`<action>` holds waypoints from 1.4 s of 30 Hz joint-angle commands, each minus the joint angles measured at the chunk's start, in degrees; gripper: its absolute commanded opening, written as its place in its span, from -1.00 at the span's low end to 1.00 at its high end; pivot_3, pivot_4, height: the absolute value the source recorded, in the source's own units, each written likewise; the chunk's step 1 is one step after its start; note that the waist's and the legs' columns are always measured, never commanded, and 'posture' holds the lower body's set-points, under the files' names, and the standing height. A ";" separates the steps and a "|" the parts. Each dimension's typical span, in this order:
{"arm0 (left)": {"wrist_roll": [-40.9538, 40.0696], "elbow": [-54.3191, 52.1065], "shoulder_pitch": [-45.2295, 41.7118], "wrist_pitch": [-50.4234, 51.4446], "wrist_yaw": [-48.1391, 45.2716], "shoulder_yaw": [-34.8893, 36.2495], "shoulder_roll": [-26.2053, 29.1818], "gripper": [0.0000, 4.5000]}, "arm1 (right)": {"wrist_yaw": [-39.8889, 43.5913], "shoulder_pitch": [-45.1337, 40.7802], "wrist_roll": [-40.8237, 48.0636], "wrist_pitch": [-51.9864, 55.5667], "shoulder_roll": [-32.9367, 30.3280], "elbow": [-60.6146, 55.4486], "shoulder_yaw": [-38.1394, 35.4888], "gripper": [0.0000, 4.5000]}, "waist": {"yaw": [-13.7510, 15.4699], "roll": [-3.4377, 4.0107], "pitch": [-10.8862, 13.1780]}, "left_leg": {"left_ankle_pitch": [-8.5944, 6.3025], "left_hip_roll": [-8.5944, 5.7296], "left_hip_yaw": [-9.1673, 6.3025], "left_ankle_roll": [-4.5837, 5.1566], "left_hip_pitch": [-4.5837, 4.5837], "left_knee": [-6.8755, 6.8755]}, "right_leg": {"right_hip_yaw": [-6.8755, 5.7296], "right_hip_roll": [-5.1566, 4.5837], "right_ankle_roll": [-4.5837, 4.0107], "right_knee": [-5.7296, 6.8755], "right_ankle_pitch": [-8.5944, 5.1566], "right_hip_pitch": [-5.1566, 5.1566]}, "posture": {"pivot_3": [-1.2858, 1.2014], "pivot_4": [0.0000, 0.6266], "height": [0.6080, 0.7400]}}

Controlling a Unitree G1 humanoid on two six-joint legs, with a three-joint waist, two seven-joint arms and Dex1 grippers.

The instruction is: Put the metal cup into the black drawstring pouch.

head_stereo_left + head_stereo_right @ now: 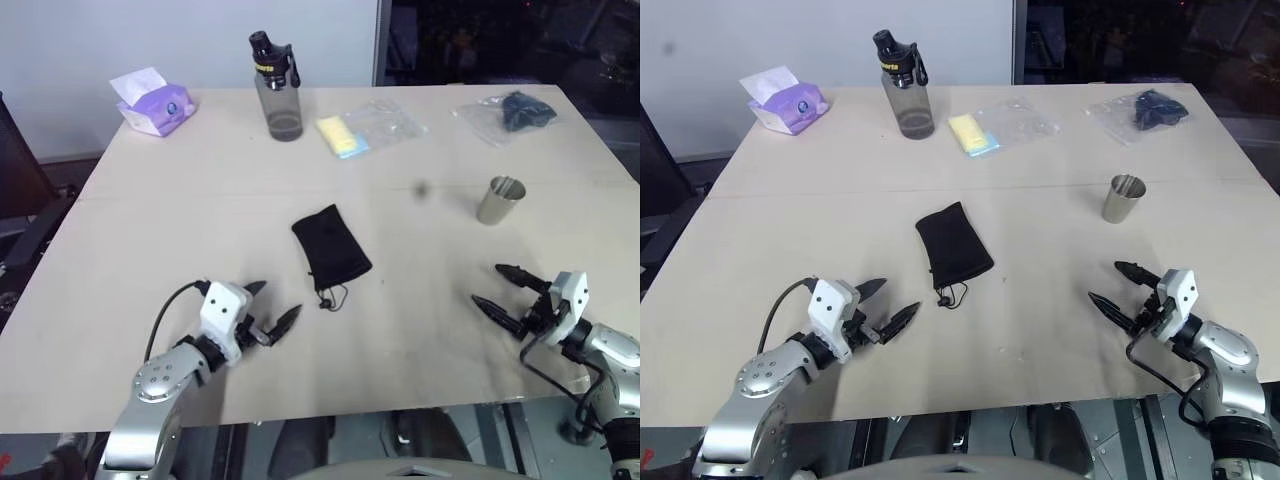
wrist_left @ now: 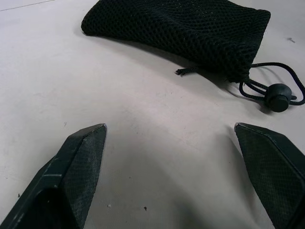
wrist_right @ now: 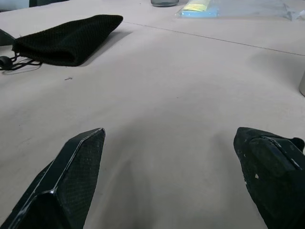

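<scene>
Both grippers spread wide, holding nothing; cup and pouch apart on table.
Left gripper [image 1: 272, 308] near the table's [image 1: 150, 230] front edge, fingers apart, empty, aimed at the black drawstring pouch [image 1: 331, 246], which lies flat mid-table, cords [image 1: 330, 296] toward the front edge. Metal cup [image 1: 500, 200] upright toward the right edge, well apart from the pouch. Right gripper [image 1: 496, 287] by the front-right corner, released, empty.

In the right wrist view the cup [image 3: 302, 83] is cut by the frame edge to a sliver, and the bottle [image 3: 164, 2] to its base. The dark item inside the clear bag [image 1: 505, 112] cannot be identified.
</scene>
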 commanded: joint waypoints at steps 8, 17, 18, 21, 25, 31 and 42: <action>-0.90 -1.84 -0.83 -1.70 -1.06 0.52 0.14 0.98 | 0.62 -0.04 1.06 -0.73 -0.61 -1.20 -1.52 1.00 | 0.00 0.00 0.00 | 0.00 0.00 0.00 0.00 0.00 0.00 | 0.00 0.00 0.00 0.00 0.00 0.00 | 0.03 -0.52 1.00; 0.21 -2.62 -0.96 -2.20 -1.19 -1.17 -0.04 0.98 | 1.57 0.59 1.27 -1.43 -0.35 -1.61 -1.22 1.00 | 0.01 0.00 0.00 | 0.00 0.00 0.00 0.00 0.00 0.00 | 0.00 0.00 0.00 0.00 0.00 0.00 | 0.03 -0.52 1.00; 0.65 -2.95 -0.97 -2.49 -1.25 -1.73 -0.03 0.98 | 1.69 0.69 1.31 -1.47 -0.29 -1.68 -1.17 1.00 | 0.01 0.00 0.00 | 0.00 -0.01 0.00 0.00 0.00 0.00 | 0.00 0.00 0.00 0.00 0.00 0.00 | 0.03 -0.52 1.00; 1.65 -4.68 -1.34 -3.34 -1.62 -3.81 0.10 0.98 | 2.06 1.14 1.54 -1.32 -0.16 -2.17 -1.07 1.00 | 0.01 0.00 0.00 | 0.00 -0.01 0.00 0.00 -0.01 0.00 | 0.00 0.00 0.00 0.00 0.00 0.00 | 0.03 -0.52 1.00; 4.36 -6.47 -4.21 -4.45 -0.53 -7.19 -0.40 0.98 | 6.88 4.00 7.31 3.11 -0.22 -7.19 -0.58 1.00 | 0.27 0.04 0.02 | 0.00 -0.01 -0.01 0.00 -0.01 0.00 | 0.00 0.00 0.00 0.00 0.00 0.00 | 0.03 -0.52 1.00; 13.99 -3.67 -10.99 -7.80 3.73 -11.42 -0.87 0.98 | 11.31 8.28 14.91 10.48 -0.39 -16.07 -0.46 1.00 | 0.09 0.07 0.03 | 0.00 -0.01 0.00 0.00 0.01 0.01 | 0.02 0.01 0.00 0.00 0.00 0.03 | 0.03 -0.52 1.00; 29.86 4.55 -18.74 -8.80 12.00 -19.39 -3.54 0.98 | 9.64 7.95 13.01 8.67 0.97 -14.61 -1.57 1.00 | 0.20 0.07 0.03 | 0.00 -0.04 -0.03 0.00 0.00 0.01 | -0.01 0.02 0.01 0.01 0.01 0.03 | 0.03 -0.52 1.00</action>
